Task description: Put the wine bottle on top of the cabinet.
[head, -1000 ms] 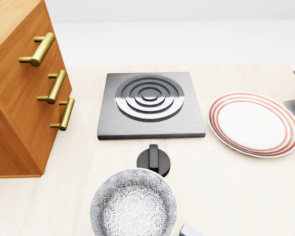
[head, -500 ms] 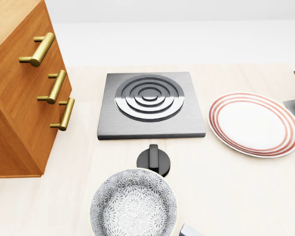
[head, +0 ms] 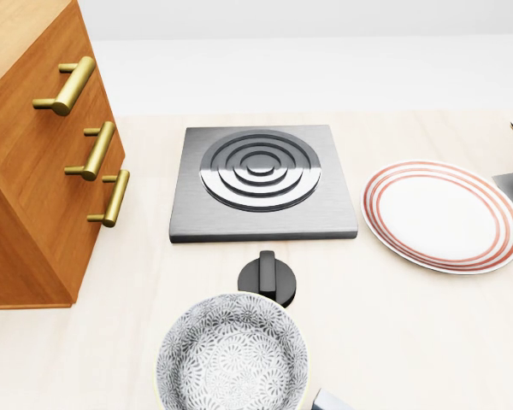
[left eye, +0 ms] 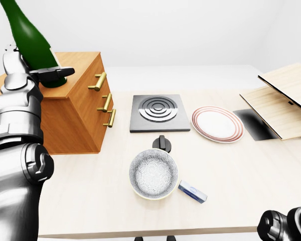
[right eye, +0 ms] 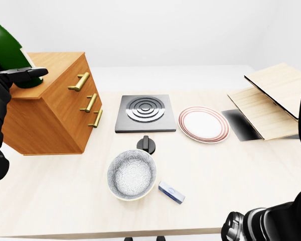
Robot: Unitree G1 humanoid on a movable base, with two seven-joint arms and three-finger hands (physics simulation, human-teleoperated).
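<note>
The wine bottle (left eye: 31, 44), dark green, stood at the upper left of the left-eye view, tilted with its neck leaning toward the top left corner and cut off by the frame edge, its base down at the top of the cabinet (left eye: 80, 108), though whether the base actually rested on the wood could not be told. The left hand (left eye: 46, 74) was at the bottle's lower body, with one dark finger (left eye: 56, 73) reaching across the glass just above the cabinet top; the fingers appeared closed round the bottle. The left arm rose as a stack of grey metal segments along the left edge of that view. The cabinet was a wooden block with three brass handles (left eye: 105, 102) on the face turned toward the table's middle, standing on the pale table (left eye: 241, 170). Just to the right of it lay a square grey hotplate (left eye: 159, 112) with concentric rings, and below that a black knob (left eye: 162, 144). Near the knob, lower still, sat a patterned grey bowl (left eye: 153, 173), with a small blue-and-white packet (left eye: 192, 192) beside its lower right rim. A white plate with red rings (left eye: 217, 124) lay to the right of the hotplate, apart from it. At the far right, light wooden boards (left eye: 283, 98) were stacked and overhung the table. The right hand (left eye: 286, 226) showed only as dark rounded parts at the bottom right corner, and its fingers could not be made out.
</note>
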